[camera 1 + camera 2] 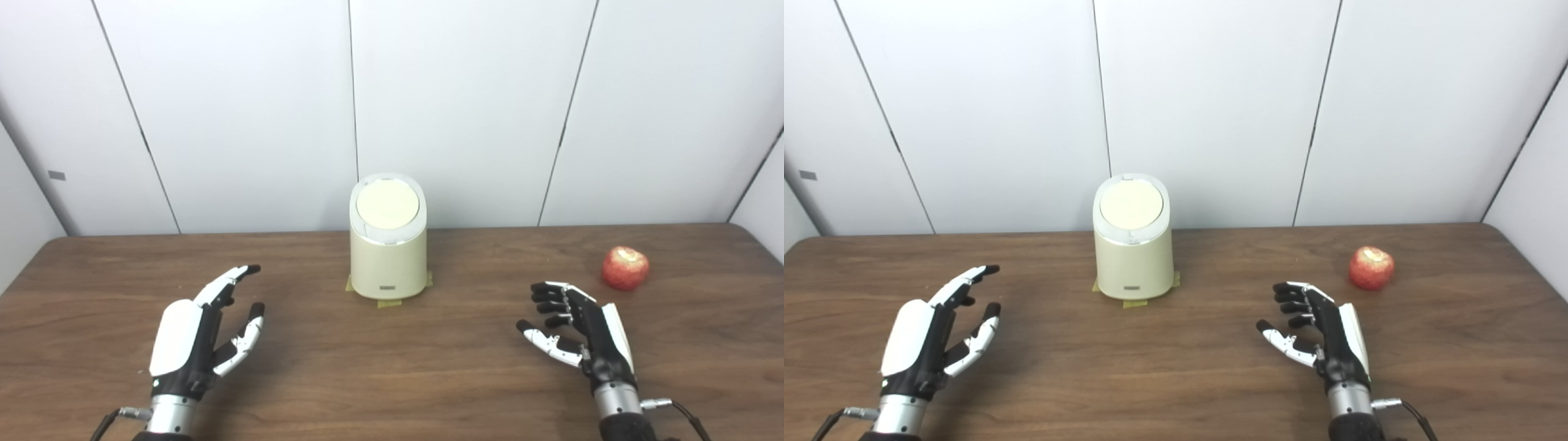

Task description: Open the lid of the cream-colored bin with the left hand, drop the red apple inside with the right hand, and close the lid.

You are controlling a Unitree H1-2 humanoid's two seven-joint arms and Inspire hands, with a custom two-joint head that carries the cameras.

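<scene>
While the bin (388, 242) stands taped mid-tabletop with lid (387, 206) closed, each robot hand, left (199, 334) and right (579, 331), waits released and empty, the apple (625, 267) lying right of the bin.

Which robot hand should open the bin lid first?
The left hand: it's open and empty, with bare table up to the closed lid. The right hand sits nearer the red apple.

1 bin (388, 257), 1 apple (625, 268) — 2 hands
</scene>
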